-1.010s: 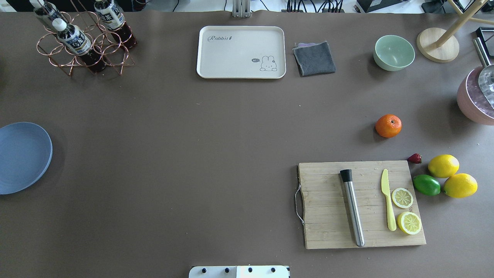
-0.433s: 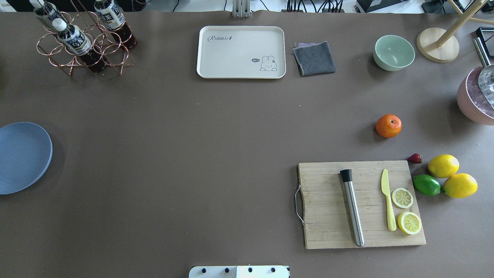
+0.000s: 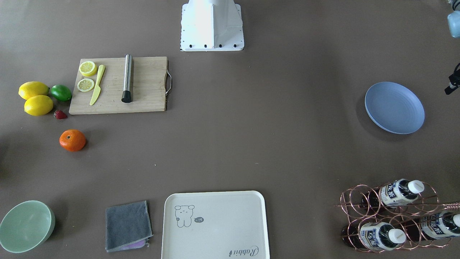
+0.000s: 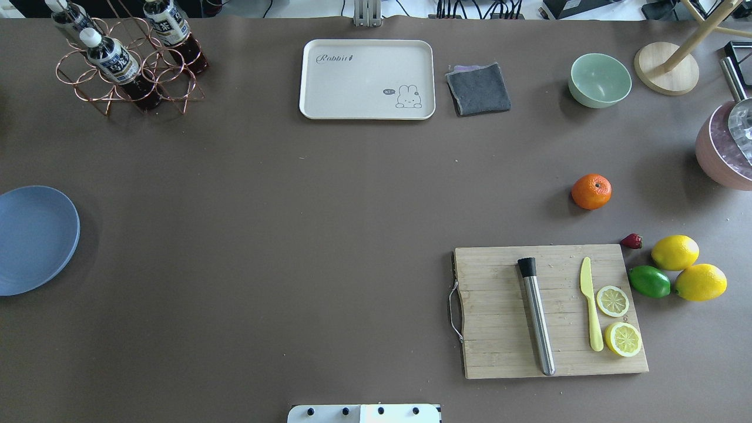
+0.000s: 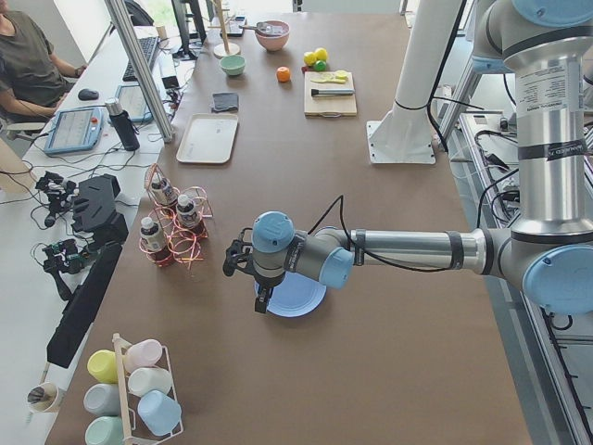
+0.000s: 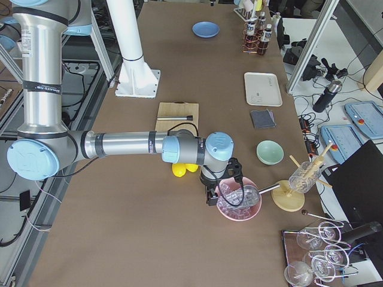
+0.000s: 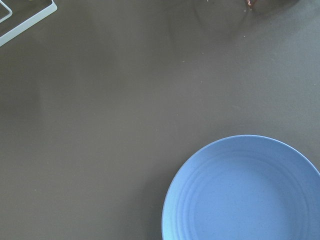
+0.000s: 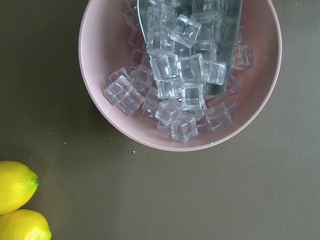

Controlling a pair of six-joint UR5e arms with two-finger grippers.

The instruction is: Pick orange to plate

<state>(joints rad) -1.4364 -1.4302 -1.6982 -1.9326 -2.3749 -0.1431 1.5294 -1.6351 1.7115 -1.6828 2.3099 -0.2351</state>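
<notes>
The orange lies alone on the brown table on the right side, just beyond the cutting board; it also shows in the front view. The blue plate sits at the far left edge, bare, and fills the lower right of the left wrist view. My left gripper hovers beside the plate. My right gripper hangs by the pink bowl, far from the orange. Both grippers show only in the side views, and both are open.
A cutting board holds a muddler, a yellow knife and lemon slices. Two lemons, a lime and a strawberry lie to its right. A pink bowl of ice, green bowl, cloth, tray and bottle rack line the far side.
</notes>
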